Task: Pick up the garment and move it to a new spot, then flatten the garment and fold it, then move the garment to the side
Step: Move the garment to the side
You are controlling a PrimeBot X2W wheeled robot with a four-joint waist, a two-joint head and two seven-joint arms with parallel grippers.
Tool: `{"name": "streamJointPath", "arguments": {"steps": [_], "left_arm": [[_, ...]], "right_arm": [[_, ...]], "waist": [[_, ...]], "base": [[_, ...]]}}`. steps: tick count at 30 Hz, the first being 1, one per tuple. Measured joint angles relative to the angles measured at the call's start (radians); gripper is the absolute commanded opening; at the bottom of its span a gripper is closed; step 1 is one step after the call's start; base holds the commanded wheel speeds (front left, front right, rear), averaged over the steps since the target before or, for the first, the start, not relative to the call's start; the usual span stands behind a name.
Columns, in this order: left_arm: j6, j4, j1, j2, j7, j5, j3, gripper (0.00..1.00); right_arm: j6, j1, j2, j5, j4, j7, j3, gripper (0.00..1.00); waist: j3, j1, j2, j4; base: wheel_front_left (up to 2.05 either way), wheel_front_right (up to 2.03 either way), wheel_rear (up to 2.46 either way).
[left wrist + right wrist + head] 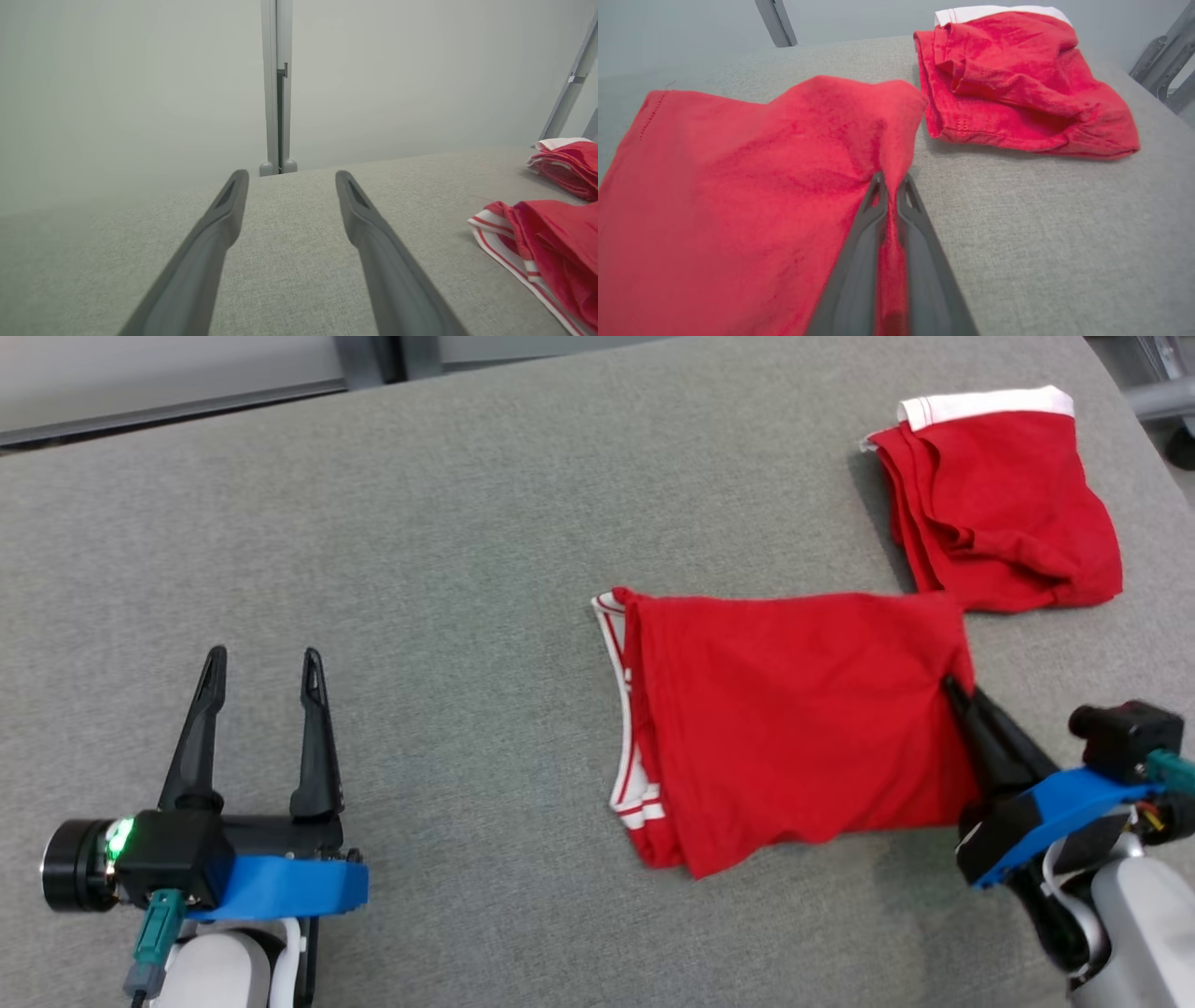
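- Soft, even light from above washes the grey table [448, 523]; the reds read bright and sharp.
- Thin shadows hug the left edge of the far red garment [999, 504] and the near hem of the near red garment [794, 728].
- Up close, the fingers [196, 270] of the left gripper [290, 177] blur; the wall [140, 84] behind looks hazy.

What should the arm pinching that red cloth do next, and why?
Probably drag the folded red fabric garment rightward across the grey cloth-covered table. The right gripper is shut on its edge, it already looks folded, and another folded red garment with a white band lies at that side.
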Motion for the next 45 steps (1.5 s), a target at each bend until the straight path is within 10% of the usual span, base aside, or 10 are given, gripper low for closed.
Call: {"name": "streamJointPath", "arguments": {"steps": [31, 34, 35, 45], "left_arm": [[-0.035, -0.084, -0.245, 0.039, 0.021, 0.077, -0.106, 1.00], [-0.035, -0.074, -0.251, 0.034, 0.019, 0.077, -0.116, 1.00], [-0.036, -0.070, -0.253, 0.032, 0.018, 0.077, -0.119, 1.00], [-0.040, -0.007, -0.220, 0.013, 0.001, 0.056, -0.147, 1.00]], "right_arm": [[0.000, -0.493, -0.273, -0.129, 0.312, -0.047, -0.229, 0.00], [0.000, -0.493, -0.270, -0.186, 0.347, -0.032, -0.262, 0.54], [0.000, -0.493, -0.267, -0.220, 0.361, -0.023, -0.278, 1.00], [0.000, -0.380, -0.129, -0.381, 0.330, -0.102, -0.457, 1.00]], "waist": [[0.256, 0.0002, 0.0001, 0.007], [0.253, 0.0001, 0.0000, 0.017], [0.249, 0.0001, 0.0001, 0.019], [0.147, -0.0002, -0.0001, 0.039]], "base": [[0.00, 0.00, 0.00], [0.00, 0.00, 0.00], [0.00, 0.00, 0.00], [0.00, 0.00, 0.00]]}}
